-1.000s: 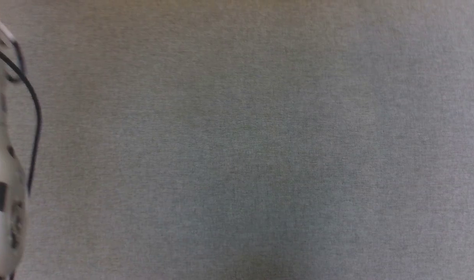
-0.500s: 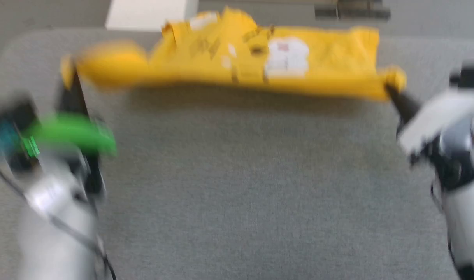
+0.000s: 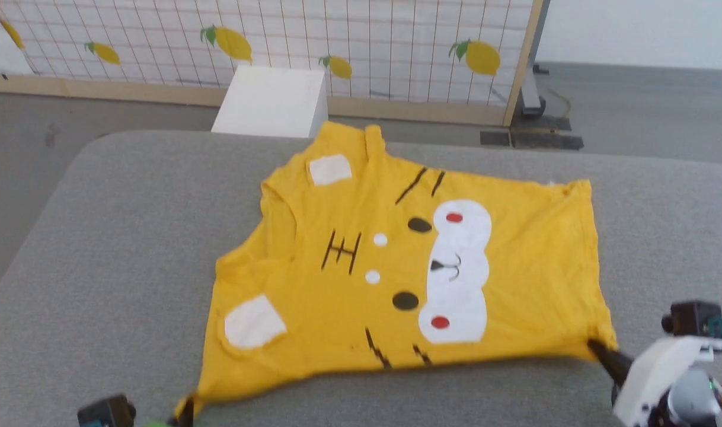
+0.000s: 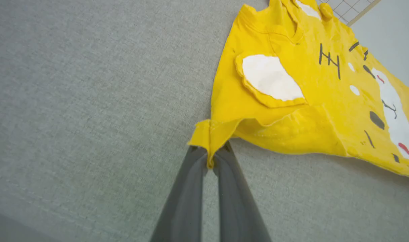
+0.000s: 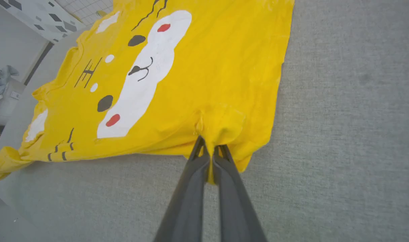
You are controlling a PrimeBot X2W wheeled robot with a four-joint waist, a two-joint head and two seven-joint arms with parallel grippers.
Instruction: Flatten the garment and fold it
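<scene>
The garment (image 3: 396,273), a mustard-yellow t-shirt printed with white patches, black marks and red dots, lies spread print-up on the grey padded table (image 3: 118,237). Its near edge is lifted a little off the cloth. My left gripper (image 3: 186,410) is shut on the garment's near left corner (image 4: 209,134), at the bottom edge of the head view. My right gripper (image 3: 601,351) is shut on the near right corner (image 5: 221,131). In each wrist view the dark fingers (image 4: 191,195) pinch a bunched fold of yellow cloth, as do the right fingers (image 5: 191,195).
Beyond the table's far edge stand a white box (image 3: 272,101) and a grid-patterned screen with lemon prints (image 3: 337,47) on a grey floor (image 3: 633,107). Bare grey table surface runs left and right of the shirt.
The head camera has swung up from bare table to the whole scene. The shirt, held stretched in the air half a second ago, now lies spread on the table with both corners still pinched.
</scene>
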